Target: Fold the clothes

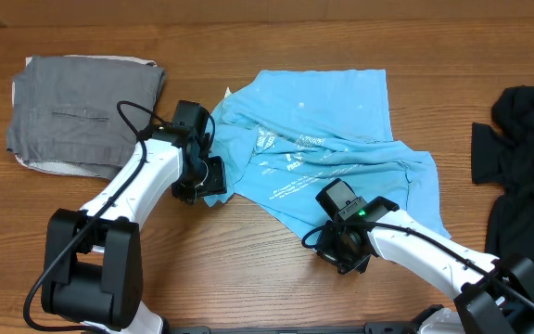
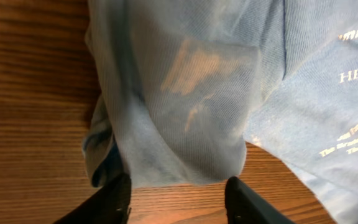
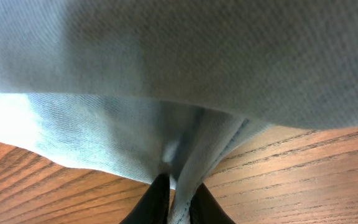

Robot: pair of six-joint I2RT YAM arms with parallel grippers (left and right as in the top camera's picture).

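Overhead: light blue T-shirt lies rumpled and twisted at mid desk, small white print facing up, hem and sleeves not laid out. Left pincer is at its left edge and right pincer at its near edge. A folded grey garment lies far left and a dark garment far right, cut off by the frame. Both arms cover the cloth edges they work on, so which corner or sleeve each has is hard to say. Left wrist view: pincer released, its fingers standing apart either side of a hanging bunch of several layers. Risk: closing here would take a wad rather than a single edge, and the fold would come out lumpy. Print at the right runs out of frame. Right wrist view: pincer clenched on a thin pinch of the T-shirt just above the wood. Risk: so slim a hold may slip under a pull, or drag the whole shirt across the desk if the left side is loose. Cloth fills about the upper half of the frame and is mostly sharp; how many layers are caught I cannot tell.
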